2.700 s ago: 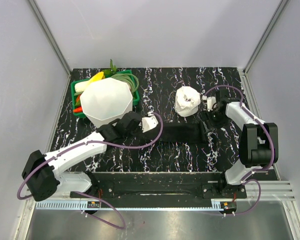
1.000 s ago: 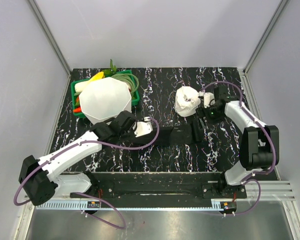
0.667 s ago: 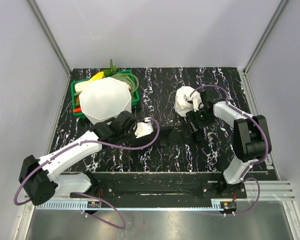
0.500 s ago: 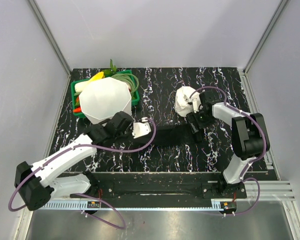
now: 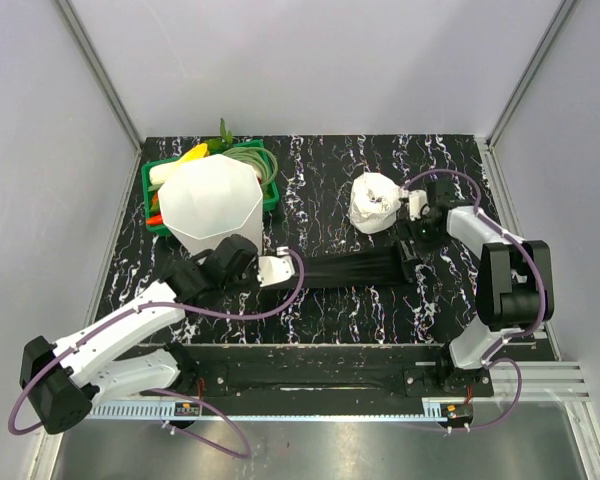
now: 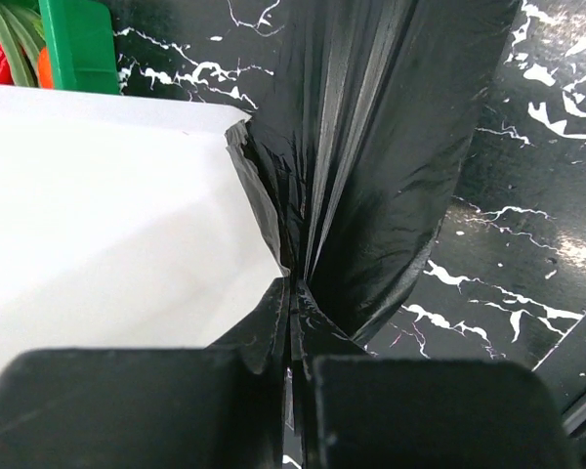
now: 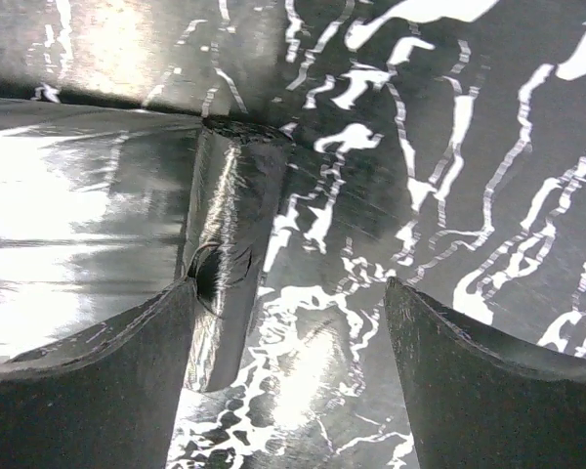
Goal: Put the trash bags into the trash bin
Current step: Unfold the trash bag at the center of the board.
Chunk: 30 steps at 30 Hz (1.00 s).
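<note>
Since a second ago the left gripper (image 5: 277, 270) has drawn back leftward, clenched on the trash bag (image 5: 345, 268). The bag is now stretched left-to-right (slightly slanted) on the table (image 5: 330, 170), beside the trash bin (image 5: 212, 205). The right gripper (image 5: 411, 258) gapes over its right end. The green basket (image 5: 271, 196) holds toy vegetables (image 5: 185, 158).

Taut black bag (image 5: 350, 268) beside white bin (image 5: 212, 200)

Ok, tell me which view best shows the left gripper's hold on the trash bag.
Left wrist: the left gripper pinches the bunched trash bag in close-up. Top external shows it small; right wrist shows only the bag's far end.
</note>
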Available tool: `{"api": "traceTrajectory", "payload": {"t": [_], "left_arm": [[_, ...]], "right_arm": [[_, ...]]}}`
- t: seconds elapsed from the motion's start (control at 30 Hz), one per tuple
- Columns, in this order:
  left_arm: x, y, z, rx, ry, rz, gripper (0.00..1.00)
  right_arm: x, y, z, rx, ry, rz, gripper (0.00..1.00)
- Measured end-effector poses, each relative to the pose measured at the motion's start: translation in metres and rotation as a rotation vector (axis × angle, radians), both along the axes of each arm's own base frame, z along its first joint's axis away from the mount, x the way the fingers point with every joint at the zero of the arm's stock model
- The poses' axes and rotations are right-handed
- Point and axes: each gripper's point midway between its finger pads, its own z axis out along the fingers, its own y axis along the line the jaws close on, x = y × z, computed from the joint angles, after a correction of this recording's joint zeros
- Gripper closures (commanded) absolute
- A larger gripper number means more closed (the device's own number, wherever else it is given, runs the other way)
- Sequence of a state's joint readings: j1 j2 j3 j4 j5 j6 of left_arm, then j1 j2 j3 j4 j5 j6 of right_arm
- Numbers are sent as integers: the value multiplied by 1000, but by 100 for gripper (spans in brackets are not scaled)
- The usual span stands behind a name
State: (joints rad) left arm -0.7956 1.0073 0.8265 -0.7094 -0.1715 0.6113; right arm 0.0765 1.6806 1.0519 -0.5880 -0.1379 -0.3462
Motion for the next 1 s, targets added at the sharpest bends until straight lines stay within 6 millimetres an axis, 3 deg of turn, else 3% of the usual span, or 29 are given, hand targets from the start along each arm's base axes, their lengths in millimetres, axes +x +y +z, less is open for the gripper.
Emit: {"api": "traceTrajectory", "payload": {"t": [0.27, 0.6, 0.77, 1.0], "left_arm": [[-6, 26, -25, 115, 11, 33, 100], [-5, 32, -29, 146, 14, 50, 100], [-4, 30, -43, 175, 50, 51, 83], [-2, 19, -68, 237, 164, 42, 72]], "right_arm": [[-4, -31, 8, -58, -16, -28, 18], [-18, -27, 18, -36, 6, 1, 17], [-18, -13, 32, 39, -9, 19, 17], [-16, -1, 35, 105, 2, 41, 17]]}}
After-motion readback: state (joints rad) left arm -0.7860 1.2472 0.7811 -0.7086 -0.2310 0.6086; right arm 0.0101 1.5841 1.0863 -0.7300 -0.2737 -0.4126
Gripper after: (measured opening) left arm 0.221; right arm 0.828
